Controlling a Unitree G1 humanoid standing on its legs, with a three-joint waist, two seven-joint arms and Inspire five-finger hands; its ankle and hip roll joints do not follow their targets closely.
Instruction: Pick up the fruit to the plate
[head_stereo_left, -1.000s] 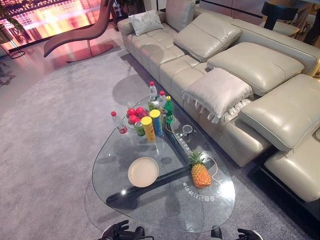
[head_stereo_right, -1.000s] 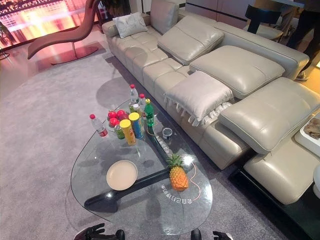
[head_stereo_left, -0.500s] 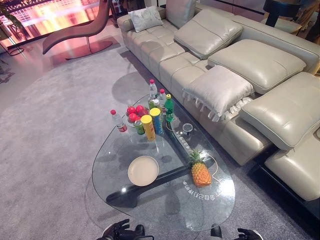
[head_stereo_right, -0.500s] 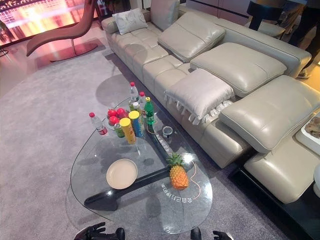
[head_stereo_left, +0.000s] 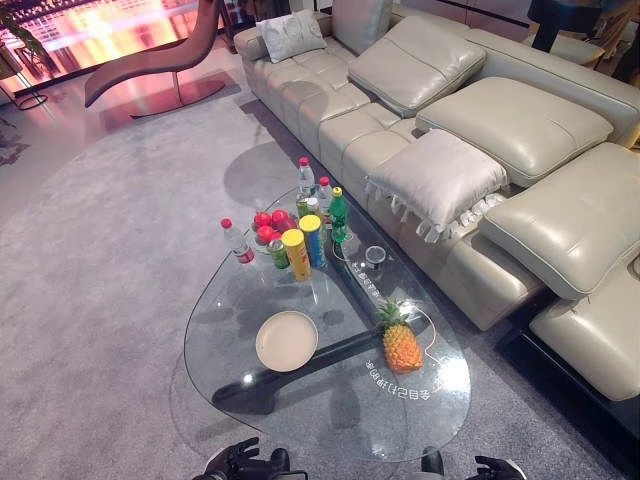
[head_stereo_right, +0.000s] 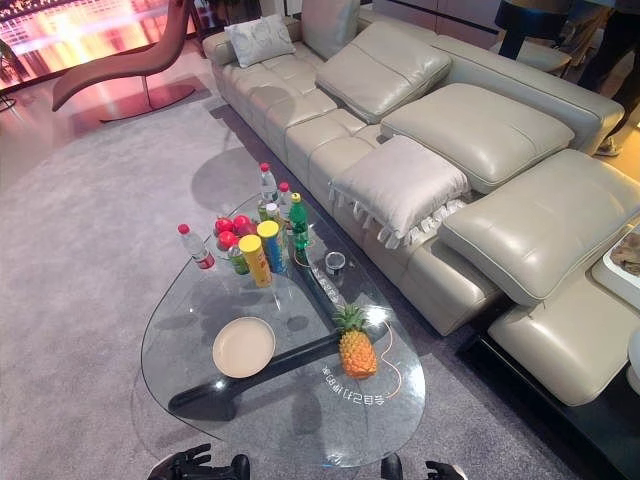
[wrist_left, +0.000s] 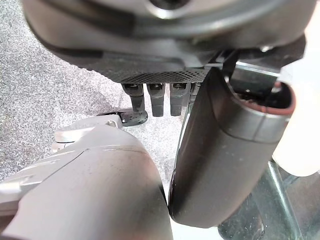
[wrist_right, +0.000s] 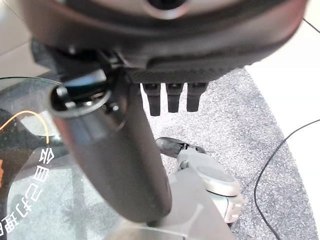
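Both hands, the left hand (head_stereo_left: 240, 462) and right hand (head_stereo_left: 495, 467), hang low at the near edge of the glass table (head_stereo_left: 330, 420) with fingers straight and holding nothing. The pineapple (head_stereo_left: 400, 345) lies on its side right of the empty plate (head_stereo_left: 286, 341), apart from it. Round, it could roll or slide on the glass if grasped too high.

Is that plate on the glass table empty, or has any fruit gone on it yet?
Empty. The plate shows a bare cream surface; the pineapple lies on its side on the glass beside it, apart from it.
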